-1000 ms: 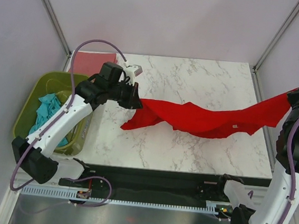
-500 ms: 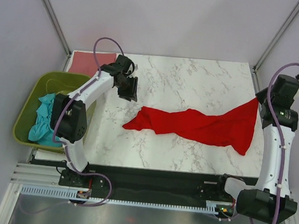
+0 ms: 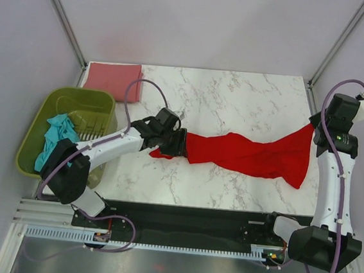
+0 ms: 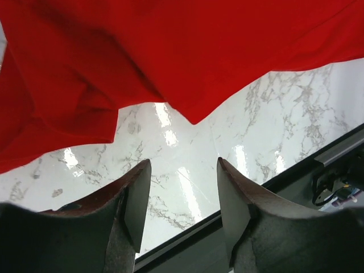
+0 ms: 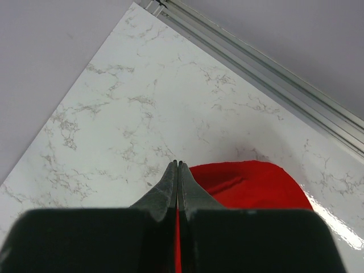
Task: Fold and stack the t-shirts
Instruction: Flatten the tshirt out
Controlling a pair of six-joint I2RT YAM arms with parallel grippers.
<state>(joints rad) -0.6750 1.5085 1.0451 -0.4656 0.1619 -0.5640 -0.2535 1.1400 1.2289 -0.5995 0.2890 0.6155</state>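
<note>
The red shirt (image 3: 251,155) lies twisted across the desk (image 3: 237,97). The left tool (image 4: 183,170) gapes wide at one end, and the right tool (image 5: 178,166) seemingly pinches the other.

Top overhead, far; wrists close, low; all share red t-shirt (image 3: 245,153)

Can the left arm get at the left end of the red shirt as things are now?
Probably yes. The left arm's fingers stand open right at that end of the red shirt, with only bare table between them and the cloth.
</note>
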